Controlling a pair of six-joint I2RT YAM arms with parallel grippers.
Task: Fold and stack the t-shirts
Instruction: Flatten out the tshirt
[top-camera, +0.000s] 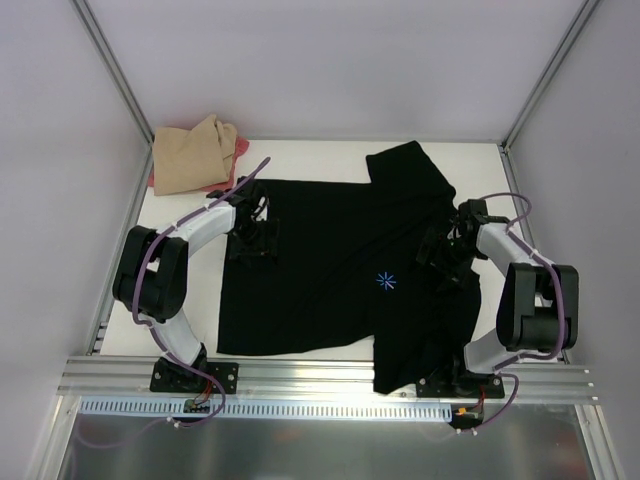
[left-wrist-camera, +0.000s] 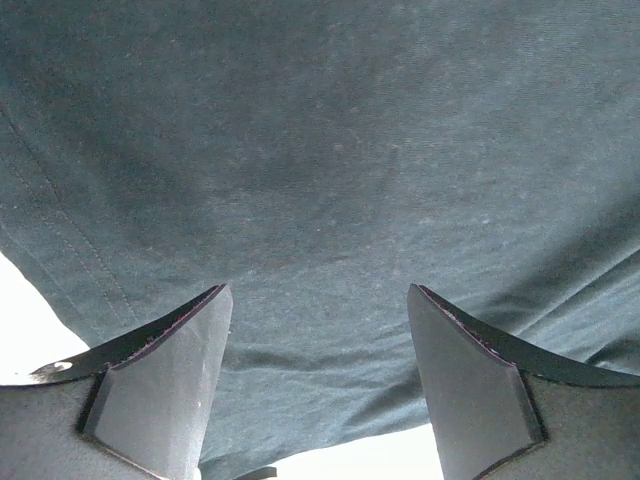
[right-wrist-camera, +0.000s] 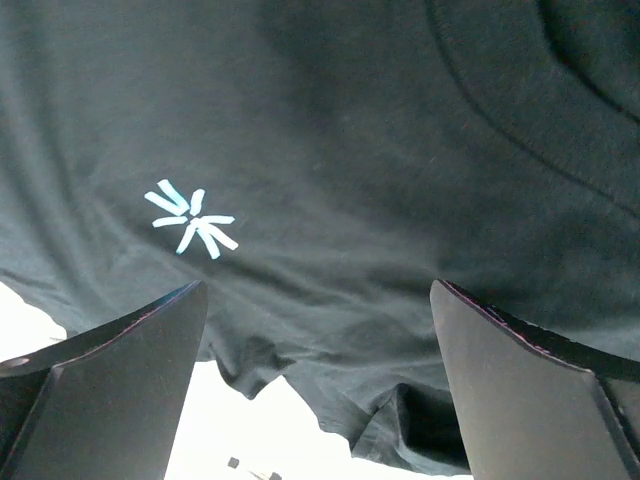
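The black t-shirt (top-camera: 330, 270) lies spread on the white table, its light-blue starburst mark (top-camera: 387, 281) right of centre; the mark also shows in the right wrist view (right-wrist-camera: 191, 228). My left gripper (top-camera: 255, 232) is open just over the shirt's left part, black cloth (left-wrist-camera: 320, 180) filling its view. My right gripper (top-camera: 445, 255) is open over the shirt's right part near the sleeve, above a rumpled edge (right-wrist-camera: 400, 420). Neither holds anything. A tan shirt (top-camera: 190, 155) lies bunched at the back left on a pink-red one (top-camera: 243, 150).
Grey walls with metal posts (top-camera: 115, 75) close in the table on three sides. A metal rail (top-camera: 320, 375) runs along the near edge, and the shirt's lower right sleeve (top-camera: 400, 365) hangs over it.
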